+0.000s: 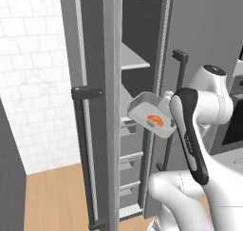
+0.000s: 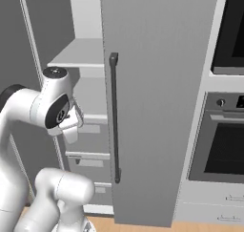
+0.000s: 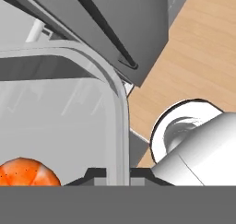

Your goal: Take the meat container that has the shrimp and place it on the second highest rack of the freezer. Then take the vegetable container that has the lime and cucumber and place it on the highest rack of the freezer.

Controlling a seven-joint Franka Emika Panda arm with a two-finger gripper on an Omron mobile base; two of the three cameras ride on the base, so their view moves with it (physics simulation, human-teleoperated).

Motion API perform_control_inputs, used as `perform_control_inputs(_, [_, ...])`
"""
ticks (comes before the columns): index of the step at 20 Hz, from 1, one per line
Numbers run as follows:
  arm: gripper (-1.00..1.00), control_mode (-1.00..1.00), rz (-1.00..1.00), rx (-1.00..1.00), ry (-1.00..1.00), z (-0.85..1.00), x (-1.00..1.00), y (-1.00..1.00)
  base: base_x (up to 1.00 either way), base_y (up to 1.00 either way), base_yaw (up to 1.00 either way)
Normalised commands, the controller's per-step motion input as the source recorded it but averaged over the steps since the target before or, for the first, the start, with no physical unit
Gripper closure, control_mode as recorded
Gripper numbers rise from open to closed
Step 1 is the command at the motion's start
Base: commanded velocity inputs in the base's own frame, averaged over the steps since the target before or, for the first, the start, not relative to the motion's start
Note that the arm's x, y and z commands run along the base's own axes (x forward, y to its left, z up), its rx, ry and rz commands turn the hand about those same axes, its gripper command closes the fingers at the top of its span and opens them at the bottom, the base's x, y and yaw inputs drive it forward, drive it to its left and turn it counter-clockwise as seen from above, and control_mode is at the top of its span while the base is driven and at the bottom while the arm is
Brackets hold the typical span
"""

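Note:
The meat container [image 1: 144,110] is a shallow grey tray held tilted in the air in front of the open freezer [image 1: 135,25], with the orange shrimp [image 1: 154,121] lying inside it. My gripper [image 1: 164,115] is shut on its right rim. In the hand view the container's rim [image 3: 120,103] runs down between my two fingertips [image 3: 94,174], and the shrimp [image 3: 26,172] shows at the lower left. The container hangs level with the freezer's lower rack [image 1: 125,100]; a higher rack [image 1: 135,60] sits above it. The vegetable container with the lime and cucumber is out of view.
The freezer's left door [image 1: 90,82] stands open close to the container's left, with a dark handle [image 1: 83,144]. Its right door [image 2: 152,107] is closed beside my arm. Drawers [image 1: 129,158] fill the freezer's lower part. An oven [image 2: 224,145] stands at the right.

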Motion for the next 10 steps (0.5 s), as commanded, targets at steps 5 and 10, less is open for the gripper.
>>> perform_control_inputs(5, [1.00,-1.00,-0.15,0.00,0.00,0.00,0.38,0.03,0.04,0.07,-0.01])
perform_control_inputs(10, [1.00,-1.00,-0.16,0.00,0.00,-0.08,0.83,0.00,0.00,0.00,0.00])
